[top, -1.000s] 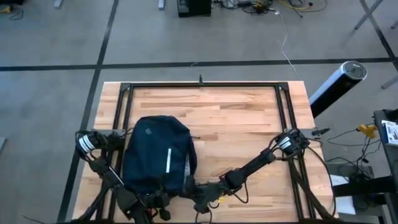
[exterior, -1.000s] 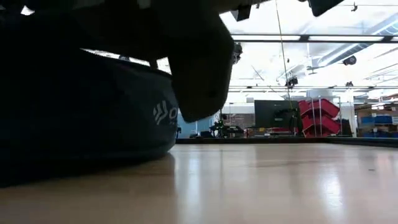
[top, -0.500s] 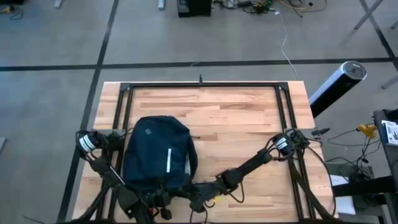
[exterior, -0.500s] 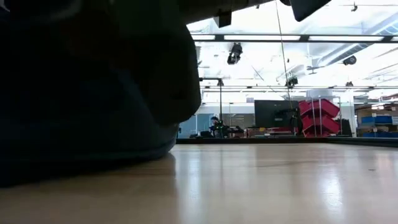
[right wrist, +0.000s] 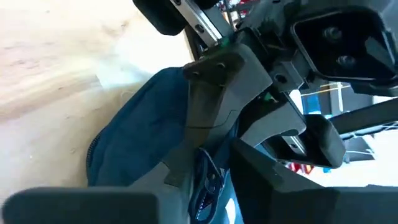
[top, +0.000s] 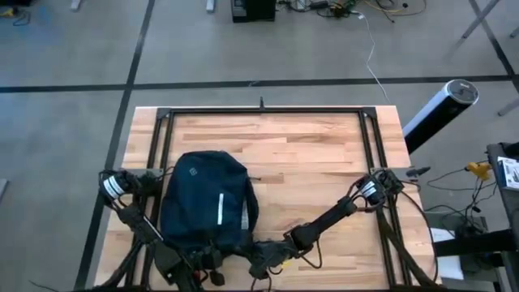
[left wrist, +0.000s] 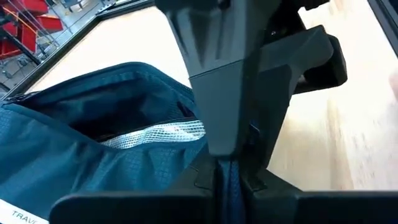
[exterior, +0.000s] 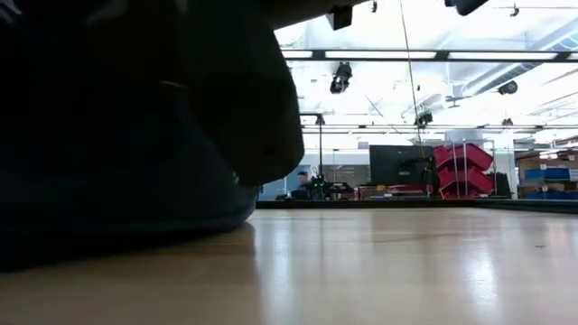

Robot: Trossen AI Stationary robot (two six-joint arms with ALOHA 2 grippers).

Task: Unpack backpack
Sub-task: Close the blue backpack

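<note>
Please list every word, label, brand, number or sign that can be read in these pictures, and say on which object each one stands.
"TRAV": dark letters, cut off by the picture's edge, on a white label of the backpack, left wrist view.
Round emblem on the backpack, high view: too small to read.
White stripe on the backpack: no text shows.
Label on the grey box at the right edge, high view: too small to read.
Nothing else can be read.

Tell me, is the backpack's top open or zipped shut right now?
Open. The left wrist view shows the backpack mouth gaping, silvery lining exposed, with the left gripper shut on its fabric edge.
</note>
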